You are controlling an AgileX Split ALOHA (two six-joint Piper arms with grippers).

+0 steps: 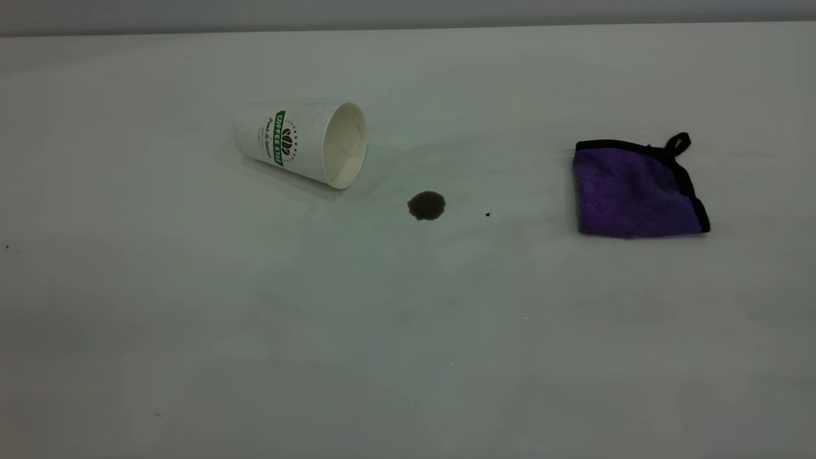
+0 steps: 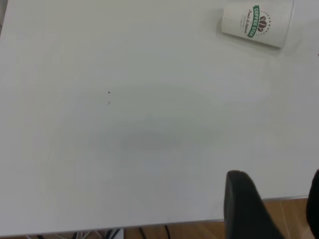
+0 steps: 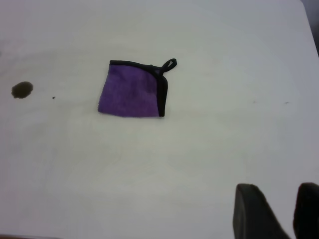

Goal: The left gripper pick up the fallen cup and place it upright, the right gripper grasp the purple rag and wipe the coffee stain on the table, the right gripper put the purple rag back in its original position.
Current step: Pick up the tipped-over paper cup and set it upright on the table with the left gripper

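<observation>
The cup (image 1: 299,141) lies on its side at the left of the white table (image 1: 255,319), mouth towards the coffee stain (image 1: 426,205). This small dark brown blot sits just right of the cup's rim. The purple rag (image 1: 634,191) lies folded flat at the right, its black loop at the far corner. Neither gripper shows in the exterior view. In the left wrist view my left gripper (image 2: 276,201) hangs open over the table's edge, far from the cup (image 2: 256,22). My right gripper (image 3: 288,201) is open above bare table, well away from the rag (image 3: 132,90) and the stain (image 3: 22,89).
A tiny black speck (image 1: 488,215) lies between stain and rag. The table's edge (image 2: 149,226) with wooden floor beyond it shows in the left wrist view. A grey wall runs behind the table's far edge (image 1: 408,29).
</observation>
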